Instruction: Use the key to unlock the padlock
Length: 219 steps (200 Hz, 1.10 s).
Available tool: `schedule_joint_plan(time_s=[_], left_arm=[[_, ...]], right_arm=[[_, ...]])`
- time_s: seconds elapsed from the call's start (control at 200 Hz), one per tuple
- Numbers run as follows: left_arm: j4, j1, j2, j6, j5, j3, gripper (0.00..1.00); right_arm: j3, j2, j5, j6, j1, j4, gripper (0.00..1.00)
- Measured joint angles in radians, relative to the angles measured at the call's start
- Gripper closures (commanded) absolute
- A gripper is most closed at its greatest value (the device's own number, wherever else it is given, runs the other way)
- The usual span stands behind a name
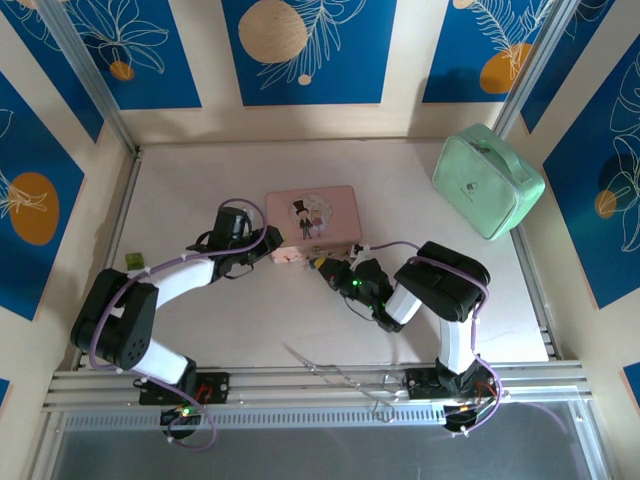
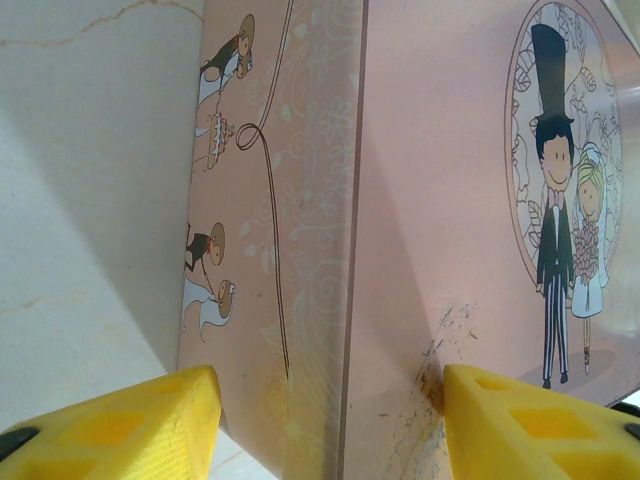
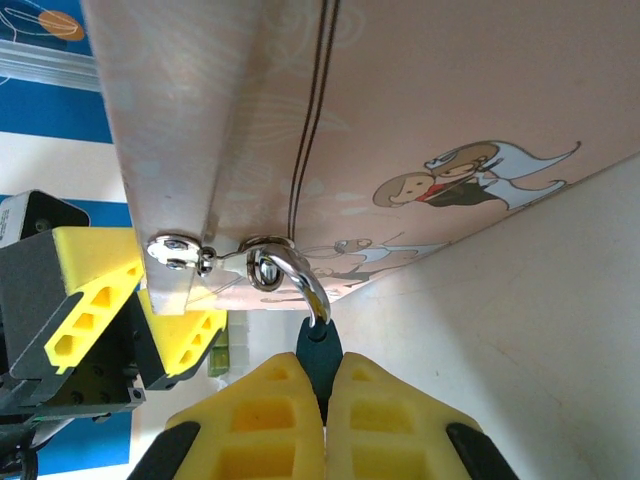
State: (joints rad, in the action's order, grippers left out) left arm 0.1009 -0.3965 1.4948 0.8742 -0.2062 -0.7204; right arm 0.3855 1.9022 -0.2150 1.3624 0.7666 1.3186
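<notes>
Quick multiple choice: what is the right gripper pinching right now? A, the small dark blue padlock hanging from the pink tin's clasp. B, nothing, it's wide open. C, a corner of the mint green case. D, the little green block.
A: in the right wrist view the right gripper has its yellow fingers closed on the dark blue padlock, whose silver shackle hooks through the clasp on the pink tin.

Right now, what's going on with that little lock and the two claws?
Left gripper open, astride pink tin box corner. Right gripper shut on padlock, shackle through box hasp. No obstruction seen.
</notes>
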Motion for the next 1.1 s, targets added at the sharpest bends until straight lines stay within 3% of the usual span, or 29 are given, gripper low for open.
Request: schedule_joint_plan(time_s=[0.215, 0.525, 0.785, 1.096], left_arm=[[0.0, 0.0, 0.0, 0.0, 0.0, 0.0, 0.42], [0.001, 0.0, 0.0, 0.0, 0.0, 0.0, 0.43], [0.0, 0.0, 0.0, 0.0, 0.0, 0.0, 0.43], [-0.009, 0.0, -0.006, -0.001, 0.0, -0.001, 0.43]], right_arm=[[0.006, -0.001, -0.023, 0.015, 0.009, -0.012, 1.0], [0.012, -0.06, -0.153, 0.04, 0.018, -0.125, 1.0], [0.011, -0.113, -0.166, 0.025, 0.023, -0.184, 1.0], [-0.032, -0.411, -0.066, -0.085, 0.016, -0.471, 1.0]])
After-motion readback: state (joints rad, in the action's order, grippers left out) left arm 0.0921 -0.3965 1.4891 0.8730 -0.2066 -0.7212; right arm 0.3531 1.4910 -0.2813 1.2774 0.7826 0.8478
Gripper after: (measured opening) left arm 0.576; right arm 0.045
